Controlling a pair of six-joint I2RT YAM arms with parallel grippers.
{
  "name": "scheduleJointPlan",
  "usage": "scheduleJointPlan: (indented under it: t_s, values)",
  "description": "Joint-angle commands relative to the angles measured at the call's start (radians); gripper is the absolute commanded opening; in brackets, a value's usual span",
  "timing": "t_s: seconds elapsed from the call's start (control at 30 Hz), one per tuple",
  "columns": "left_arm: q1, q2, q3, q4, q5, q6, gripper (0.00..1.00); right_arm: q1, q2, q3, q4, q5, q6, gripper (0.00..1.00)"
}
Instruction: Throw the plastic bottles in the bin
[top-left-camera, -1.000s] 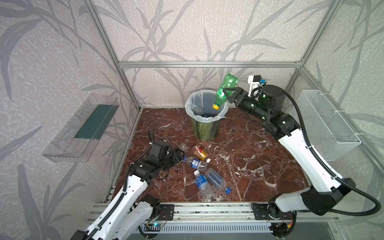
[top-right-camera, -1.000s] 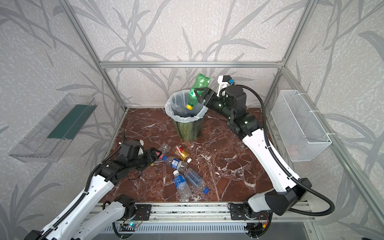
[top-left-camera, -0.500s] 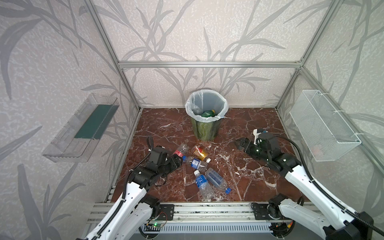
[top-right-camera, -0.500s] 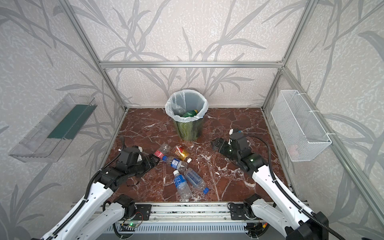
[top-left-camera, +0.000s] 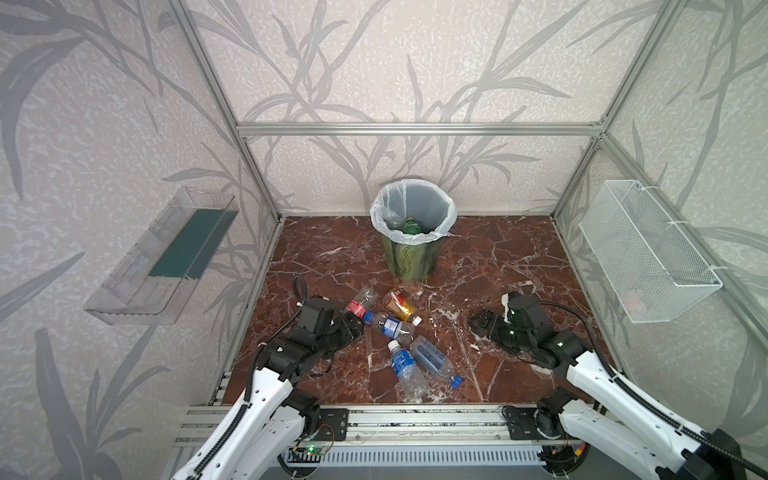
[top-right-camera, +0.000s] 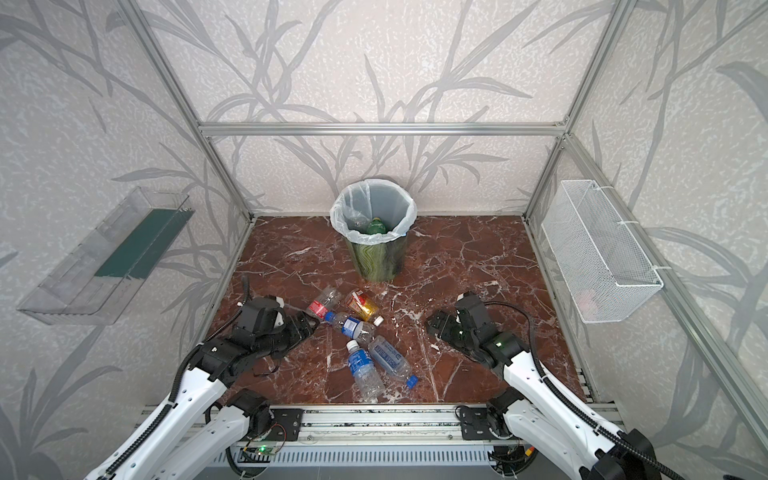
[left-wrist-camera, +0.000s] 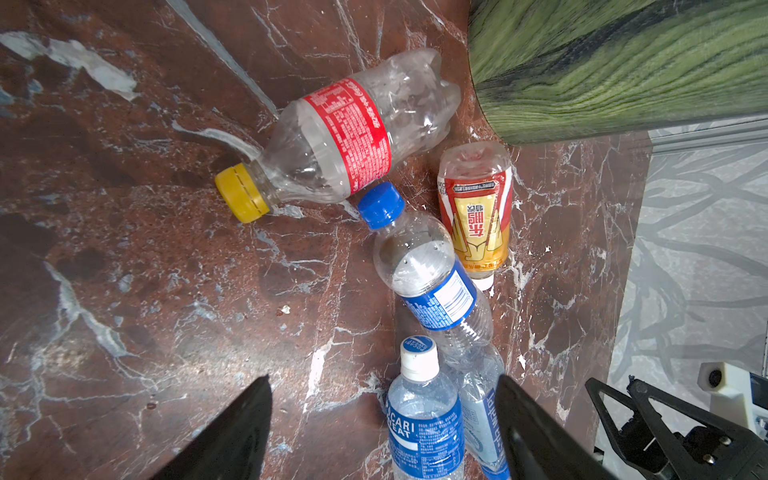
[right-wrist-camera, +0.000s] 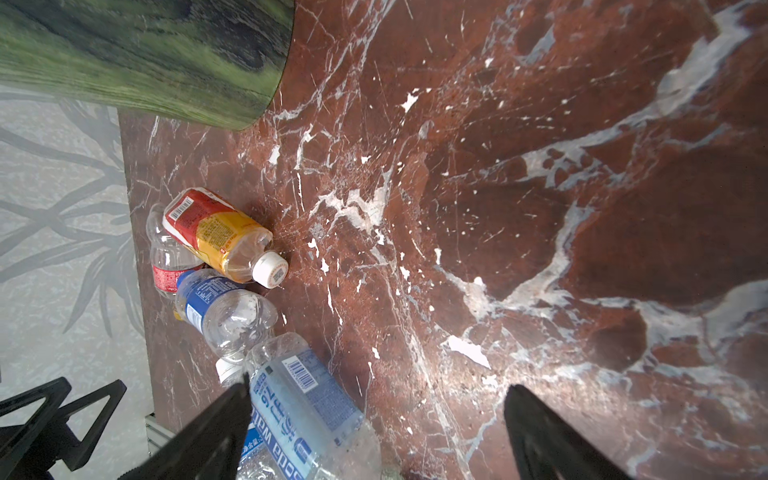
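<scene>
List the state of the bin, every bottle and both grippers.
bin, upright, bag-lined, bottles inside.
green bottle, inside the bin.
red-labelled bottle, lying on its side, capped.
amber bottle, lying, capped.
small blue-labelled bottle, lying, capped.
Pocari bottle, lying, capped.
soda water bottle, lying, capped.
left gripper, open, empty.
right gripper, open, empty.

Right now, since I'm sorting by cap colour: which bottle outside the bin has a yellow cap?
The red-labelled bottle; the rest are capped blue or white.
</scene>
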Motion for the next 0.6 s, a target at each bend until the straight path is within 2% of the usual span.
scheduleJointPlan:
  t_s: [0.0, 0.23, 0.57]
  values:
    - [0.005, -0.02, -0.02, -0.018, -0.004, -0.022, 0.84, 0.024, 0.011, -0.02, 0.04, -0.007, 0.016, 0.95]
    - [-0.014, 0.011, -0.091, 0.083, 0.154, -0.03, 0.81, 0.052, 0.019, -0.046, 0.063, 0.008, 0.031, 0.95]
    - [-0.259, -0.021, -0.161, 0.143, 0.032, -0.208, 0.79, 0.053, 0.009, -0.061, 0.069, 0.019, 0.037, 0.95]
